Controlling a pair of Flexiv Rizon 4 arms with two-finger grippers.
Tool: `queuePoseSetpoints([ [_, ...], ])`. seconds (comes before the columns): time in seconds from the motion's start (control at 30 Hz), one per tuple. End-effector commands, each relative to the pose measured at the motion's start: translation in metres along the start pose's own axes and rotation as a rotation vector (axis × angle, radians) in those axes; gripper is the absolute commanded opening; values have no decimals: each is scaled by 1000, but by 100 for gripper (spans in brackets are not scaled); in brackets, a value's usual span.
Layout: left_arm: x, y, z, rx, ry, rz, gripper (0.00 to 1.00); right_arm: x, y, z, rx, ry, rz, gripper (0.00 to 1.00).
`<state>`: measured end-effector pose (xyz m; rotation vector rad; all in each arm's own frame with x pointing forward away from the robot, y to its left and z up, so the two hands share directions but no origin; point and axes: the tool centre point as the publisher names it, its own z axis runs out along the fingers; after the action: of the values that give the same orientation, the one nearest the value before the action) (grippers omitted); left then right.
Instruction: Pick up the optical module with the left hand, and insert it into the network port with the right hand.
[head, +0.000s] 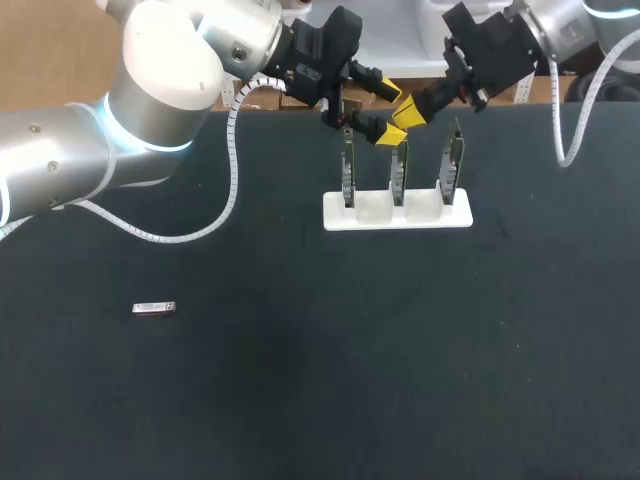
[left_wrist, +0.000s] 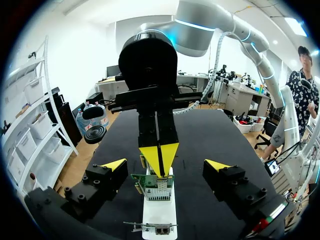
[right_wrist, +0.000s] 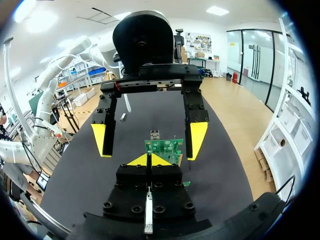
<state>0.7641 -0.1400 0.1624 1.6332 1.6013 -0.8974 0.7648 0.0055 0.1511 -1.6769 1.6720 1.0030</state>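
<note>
Optical module (head: 153, 308): a small silver bar lying flat on the black table (head: 300, 390), well apart from both arms and not yet picked up. The left arm reaches across to the far side, and the left gripper (left_wrist: 166, 166) has its jaws spread wide, holding nothing, probably ready for a grasp. The right gripper (right_wrist: 149, 160) sits between those open fingers, its jaws pressed together with nothing visible in them. Just below both stands a white holder (head: 397, 217), which keeps three circuit boards (head: 399, 172) upright in slots, probably so that a network port (right_wrist: 155, 134) stays reachable from above.
</note>
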Motion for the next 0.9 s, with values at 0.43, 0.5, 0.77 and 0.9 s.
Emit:
queuePoseSetpoints([
  [0.43, 0, 0, 0, -1, -1, 2, 100, 5, 0, 0, 4, 0, 13, 0],
  [0.5, 0, 0, 0, -1, -1, 2, 100, 5, 0, 0, 2, 0, 15, 0],
  [0.77, 0, 0, 0, -1, -1, 2, 100, 9, -1, 3, -3, -4, 26, 0],
  [0.9, 0, 0, 0, -1, -1, 2, 100, 10, -1, 3, -4, -4, 31, 0],
])
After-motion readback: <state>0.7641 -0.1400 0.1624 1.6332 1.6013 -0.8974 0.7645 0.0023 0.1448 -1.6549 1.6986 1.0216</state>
